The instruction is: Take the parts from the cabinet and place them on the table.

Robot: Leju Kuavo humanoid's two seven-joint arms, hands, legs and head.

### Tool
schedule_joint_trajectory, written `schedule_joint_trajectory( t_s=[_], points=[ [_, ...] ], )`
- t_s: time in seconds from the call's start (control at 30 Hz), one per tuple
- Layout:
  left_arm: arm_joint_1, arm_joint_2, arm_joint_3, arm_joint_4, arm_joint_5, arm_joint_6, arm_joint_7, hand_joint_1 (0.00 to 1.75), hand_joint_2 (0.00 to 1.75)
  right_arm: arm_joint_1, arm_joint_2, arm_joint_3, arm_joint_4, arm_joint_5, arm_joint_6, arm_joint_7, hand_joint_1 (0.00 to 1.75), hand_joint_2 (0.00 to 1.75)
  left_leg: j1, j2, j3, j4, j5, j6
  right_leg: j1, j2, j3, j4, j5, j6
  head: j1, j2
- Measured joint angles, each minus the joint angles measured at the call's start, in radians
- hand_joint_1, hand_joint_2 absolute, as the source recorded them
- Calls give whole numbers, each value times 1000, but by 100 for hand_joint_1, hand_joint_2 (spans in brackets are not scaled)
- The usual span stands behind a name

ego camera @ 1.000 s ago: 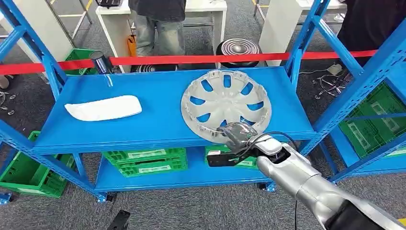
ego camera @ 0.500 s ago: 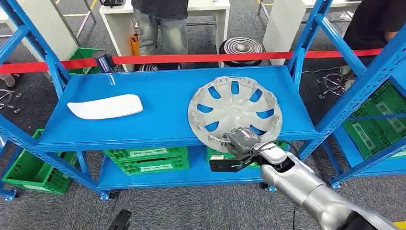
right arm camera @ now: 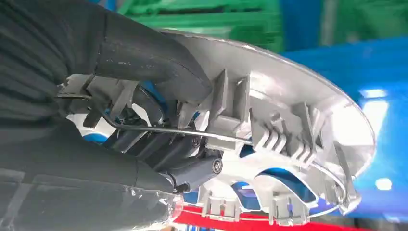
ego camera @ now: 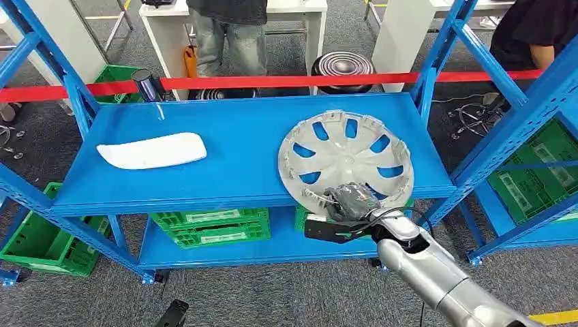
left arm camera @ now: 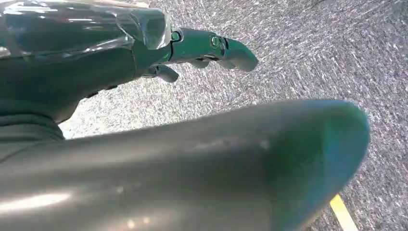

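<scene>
Right hand (ego camera: 349,201) grips the near rim of the silver hubcap (ego camera: 345,157), at the front edge of the blue shelf (ego camera: 238,153). Right wrist view: thick grey thumb (right arm camera: 144,57) lies over the outside of the hubcap (right arm camera: 288,120) rim, dark fingers (right arm camera: 163,144) are tucked in behind the clips and the wire retaining ring. Firm hold on the rim.

Hubcap sits on the right half of the upper shelf deck, near edge overhanging the front lip where the hand has it. It looks slightly raised on the near side; can't tell whether the far edge touches the deck.

Left hand (left arm camera: 202,48) hangs over grey carpet in the left wrist view, fingers extended and apart, nothing in it.

White curved part (ego camera: 152,150) lies flat on the left half of the same deck, well apart from the hubcap. Dark cylindrical item (ego camera: 146,84) sits at the back left corner by the upright.

Green crates (ego camera: 208,228) are on the lower shelf. Red tape (ego camera: 286,82) runs across behind the rack. A person in jeans (ego camera: 228,34) stands beyond it by a white table (ego camera: 300,17).
</scene>
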Motion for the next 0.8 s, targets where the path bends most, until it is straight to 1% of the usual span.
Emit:
schedule_joint_trajectory(
  t_s=[0.03,0.07,0.1,0.13,0.17,0.2,0.23,0.27,0.3,0.33,0.37,0.4,0.43,0.47,0.5,0.53,0.57,0.6,0.63,0.67,0.7,0.73,0.77,0.8],
  points=[
    [-1,-4,0,-3,0,0,0,0,0,5,0,-16,-11,-7,0,-2,175,175,-3,2,0,-1,3,6,0,0,-16,35,-21,-4,2,0],
    [-2,-4,0,-3,0,0,0,0,0,8,2,-26,-20,-10,0,-5,175,175,-5,2,-3,-1,4,7,0,0,-47,99,-52,-12,3,0],
    [-2,-4,1,-3,0,0,0,0,0,13,3,-34,-27,-12,0,-6,175,175,-7,2,-4,-1,5,9,-1,0,-85,182,-83,-17,3,0],
    [-2,-5,1,-3,0,0,0,0,0,21,4,-40,-33,-13,0,-6,175,175,-8,2,-6,-1,5,11,-1,0,-127,272,-111,-19,3,0],
    [-2,-5,1,-3,0,0,0,0,0,29,4,-45,-37,-23,0,-10,175,175,-9,0,-6,0,4,11,-1,0,-153,322,-119,-15,3,0],
    [-2,-6,1,-3,-3,-2,0,0,0,38,4,-53,-43,-45,0,-20,175,175,-9,-2,-6,1,4,11,-2,0,-154,321,-111,-9,3,0],
    [-2,-8,1,-3,-5,-5,0,0,0,45,7,-64,-56,-76,0,-31,175,175,-9,-4,-6,2,4,10,-4,-1,-134,277,-90,0,4,0],
    [-1,-9,1,-4,-7,-8,0,0,0,50,8,-86,-80,-125,1,-47,175,175,-9,-5,-6,6,1,7,-5,-1,-91,184,-52,11,5,0],
    [-1,-11,1,-4,-6,-9,0,0,0,54,12,-108,-106,-170,3,-59,175,175,-8,-5,-6,11,-3,2,-6,-2,-46,93,-20,17,4,0],
    [-1,-11,1,-4,-3,-9,-2,0,0,58,21,-135,-139,-225,9,-73,175,175,-12,-3,-12,19,-10,-7,-5,-7,-11,23,-9,15,6,0],
    [-1,-11,2,-4,2,-10,-5,0,0,62,30,-153,-164,-282,21,-87,175,175,-18,0,-16,29,-16,-13,-2,-1,-8,22,-7,5,3,0],
    [0,-11,3,-3,5,-10,-11,0,0,71,40,-177,-200,-349,36,-103,175,175,-17,1,-16,28,-16,-14,-1,0,-11,24,-6,-1,2,0],
    [1,-11,5,-3,8,-10,-13,0,0,80,45,-192,-221,-390,47,-112,175,175,-14,3,-15,27,-16,-15,3,2,-11,24,-8,-5,2,0],
    [2,-12,8,-3,13,-12,-19,0,0,87,55,-218,-262,-476,73,-130,175,175,-11,3,-14,27,-17,-18,4,3,-11,24,-7,-11,2,0],
    [4,-13,8,-3,15,-16,-25,0,0,93,61,-238,-292,-543,96,-143,175,175,-7,3,-16,32,-24,-26,-6,3,-8,21,-5,-20,3,0],
    [7,-13,9,-3,18,-18,-31,0,0,99,66,-254,-319,-598,116,-153,175,175,-5,2,-28,54,-43,-32,-5,4,-7,21,-6,-23,2,0],
    [9,-13,11,-3,22,-19,-37,0,0,107,73,-271,-348,-659,140,-163,175,175,-5,2,-50,108,-78,-36,-5,3,-6,21,-6,-31,0,0],
    [11,-13,13,-3,24,-21,-43,0,0,118,77,-288,-371,-712,162,-172,175,175,-5,1,-86,187,-118,-40,-4,3,-7,21,-7,-32,0,0],
    [15,-13,16,-3,26,-24,-49,0,0,133,81,-302,-394,-763,189,-181,175,175,-5,1,-130,280,-156,-43,-1,3,-7,21,-8,-33,0,0],
    [19,-13,17,-3,29,-29,-55,0,0,150,84,-313,-416,-817,222,-191,175,175,-5,1,-162,346,-173,-43,0,3,-7,22,-8,-33,0,0],
    [23,-14,17,-3,30,-31,-58,0,0,166,84,-319,-431,-853,247,-197,175,175,-5,1,-169,356,-163,-41,2,3,-7,22,-8,-33,0,0],
    [25,-14,17,-3,32,-33,-63,0,0,178,85,-326,-449,-894,272,-203,175,175,-5,1,-154,319,-134,-36,4,4,-6,22,-8,-33,0,0],
    [27,-14,17,-3,32,-34,-66,0,0,187,87,-332,-464,-933,294,-207,175,175,-6,0,-120,245,-93,-30,6,6,-6,22,-8,-33,0,0],
    [27,-14,17,-3,33,-35,-70,0,175,197,88,-339,-481,-979,321,-209,175,175,-9,-1,-69,141,-42,-19,8,8,-4,21,-8,-33,0,0]
  ],
)
